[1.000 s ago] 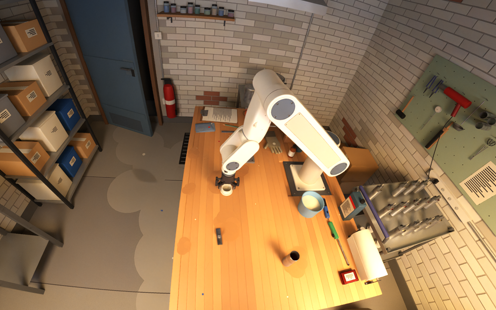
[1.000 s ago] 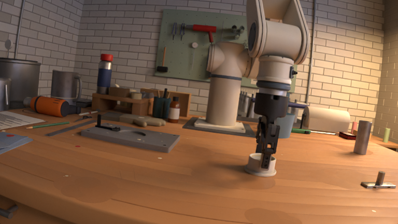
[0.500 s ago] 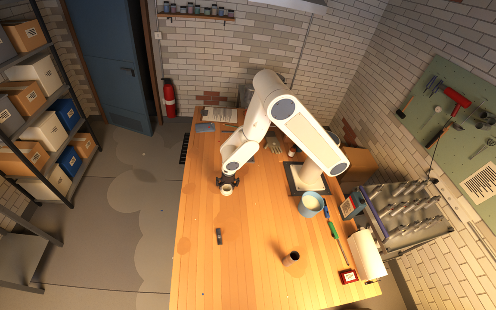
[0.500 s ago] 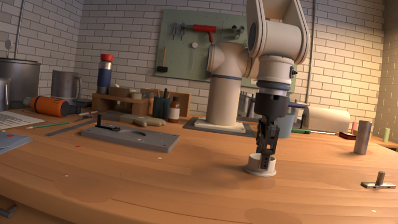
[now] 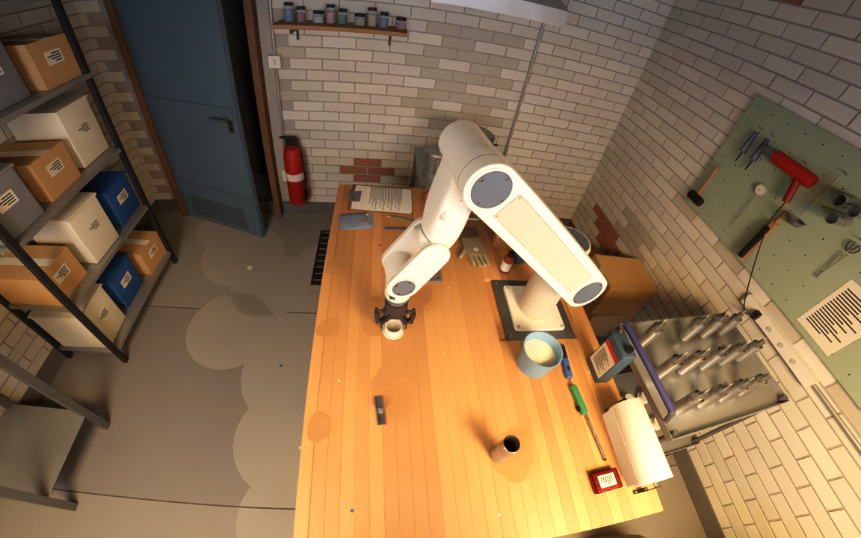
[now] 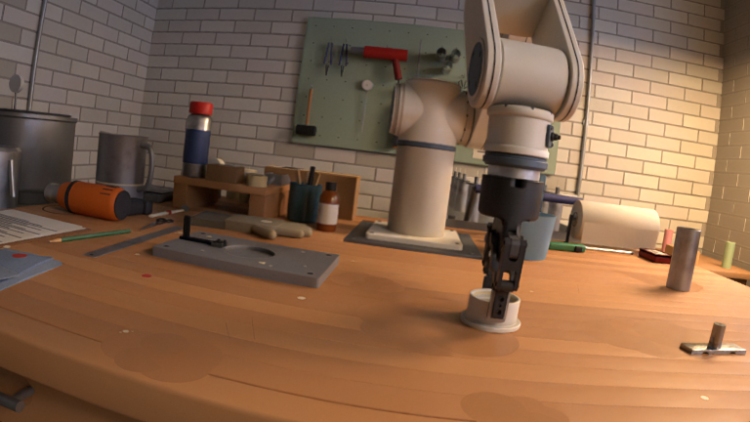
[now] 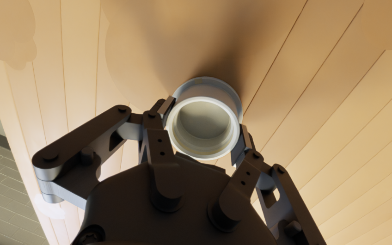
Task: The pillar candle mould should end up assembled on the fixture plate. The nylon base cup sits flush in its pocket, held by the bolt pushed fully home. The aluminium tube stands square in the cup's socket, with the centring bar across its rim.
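Observation:
The grey fixture plate (image 6: 246, 256) lies at the far left of the bench, and in the side camera my arm hides most of it. Its round pocket is empty and a black bolt (image 6: 188, 229) stands at its left end. The white nylon base cup (image 7: 203, 117) (image 6: 491, 311) (image 5: 392, 328) sits upright on the bench near the left edge. The aluminium tube (image 5: 505, 447) (image 6: 682, 258) stands upright toward the near end, and the centring bar (image 5: 379, 409) (image 6: 712, 343) lies flat between the cup and that end. My gripper (image 7: 203, 128) (image 6: 500, 298) is down over the cup and closed on its wall.
A blue tub (image 5: 541, 353) stands by my arm's base plate (image 5: 531, 309). Screwdrivers (image 5: 578, 395), a paper roll (image 5: 636, 442) and a red box (image 5: 606, 480) line the right edge. A wooden tray with bottles (image 6: 260, 191), a glove and an orange tool (image 6: 91, 199) crowd the far end.

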